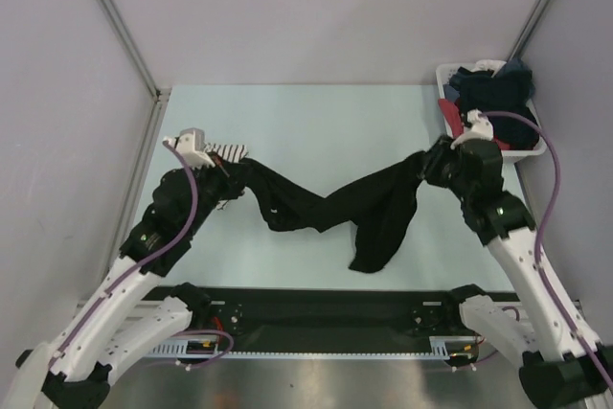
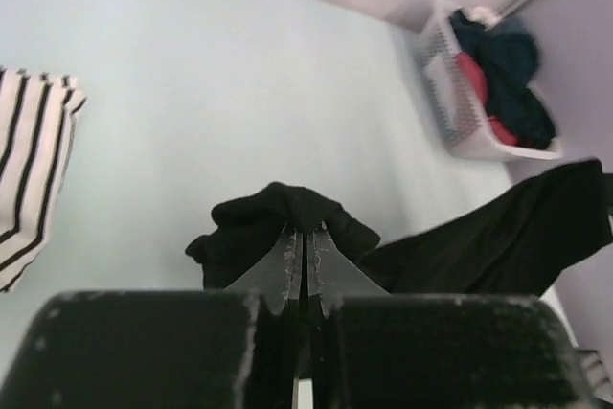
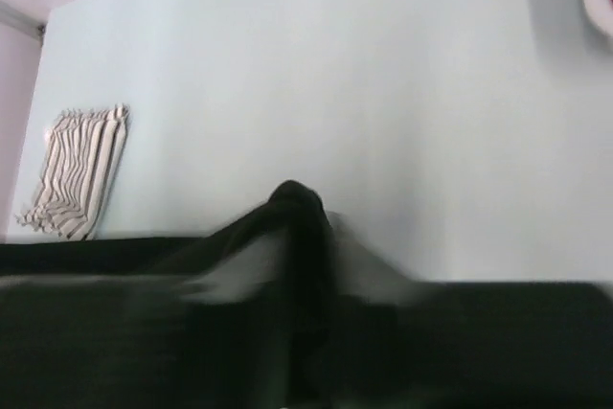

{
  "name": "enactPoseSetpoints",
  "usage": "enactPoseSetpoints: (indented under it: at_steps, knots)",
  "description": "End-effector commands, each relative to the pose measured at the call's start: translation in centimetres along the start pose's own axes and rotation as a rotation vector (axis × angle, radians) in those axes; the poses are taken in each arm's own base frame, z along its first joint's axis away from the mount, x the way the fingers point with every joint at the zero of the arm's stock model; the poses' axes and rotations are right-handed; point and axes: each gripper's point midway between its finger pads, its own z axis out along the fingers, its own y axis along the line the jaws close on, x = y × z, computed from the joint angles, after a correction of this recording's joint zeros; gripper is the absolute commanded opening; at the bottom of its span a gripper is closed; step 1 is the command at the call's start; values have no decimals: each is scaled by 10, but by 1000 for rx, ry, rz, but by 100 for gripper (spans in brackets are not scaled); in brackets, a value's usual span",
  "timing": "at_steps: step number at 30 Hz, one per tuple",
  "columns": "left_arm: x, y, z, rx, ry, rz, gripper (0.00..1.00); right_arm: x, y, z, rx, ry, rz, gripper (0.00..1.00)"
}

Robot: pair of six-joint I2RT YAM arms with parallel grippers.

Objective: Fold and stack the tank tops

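Note:
The black tank top hangs stretched between my two grippers above the table, sagging in the middle, with a flap drooping at lower centre. My left gripper is shut on its left end; the left wrist view shows the fabric bunched over the closed fingertips. My right gripper is opening at its right end, and black cloth covers the blurred fingers there. The striped tank top lies folded at the left, mostly hidden under my left arm; it also shows in the left wrist view and the right wrist view.
A white basket full of dark and red clothes stands at the back right corner, close behind my right wrist; it also shows in the left wrist view. Enclosure walls run along the left, back and right of the pale table.

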Motion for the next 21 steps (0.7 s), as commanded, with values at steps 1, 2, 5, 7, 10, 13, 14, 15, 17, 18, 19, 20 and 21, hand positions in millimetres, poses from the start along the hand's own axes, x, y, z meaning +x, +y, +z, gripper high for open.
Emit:
enactPoseSetpoints:
  at_steps: [1, 2, 5, 7, 10, 13, 14, 15, 17, 18, 19, 20, 21]
  knots:
    - [32, 25, 23, -102, 151, -1, 0, 11, -26, 42, 76, 157, 24, 47]
    - [39, 29, 27, -89, 182, -19, 0, 19, -34, 55, 96, 209, 60, 67]
    - [54, 35, 34, -70, 200, -36, 0, 21, -33, 59, 45, 199, 116, 85]
    - [61, 38, 35, -66, 212, -31, 0, 15, -12, 51, -69, 144, 111, 81]
    - [68, 48, 36, -103, 225, -17, 0, 41, -4, 44, -130, 187, 91, 71]
    - [65, 53, 35, -126, 212, 1, 0, 79, -1, 41, -149, 297, 29, 68]
    - [64, 56, 35, -137, 208, 6, 0, 92, -2, 41, -144, 334, 13, 67]
    - [61, 58, 36, -150, 198, 12, 0, 106, -7, 41, -124, 369, 3, 67]
    - [56, 64, 39, -175, 190, 19, 0, 128, -9, 42, -96, 416, -8, 70]
    - [57, 68, 42, -189, 196, 20, 0, 138, -22, 44, -34, 419, -10, 74]
    - [51, 72, 45, -203, 183, 12, 0, 140, -27, 48, -16, 412, -7, 75]
    - [50, 74, 47, -205, 182, 7, 0, 141, -31, 50, 3, 406, 6, 76]
    - [52, 75, 51, -206, 198, 1, 0, 138, -37, 54, 30, 385, 12, 76]
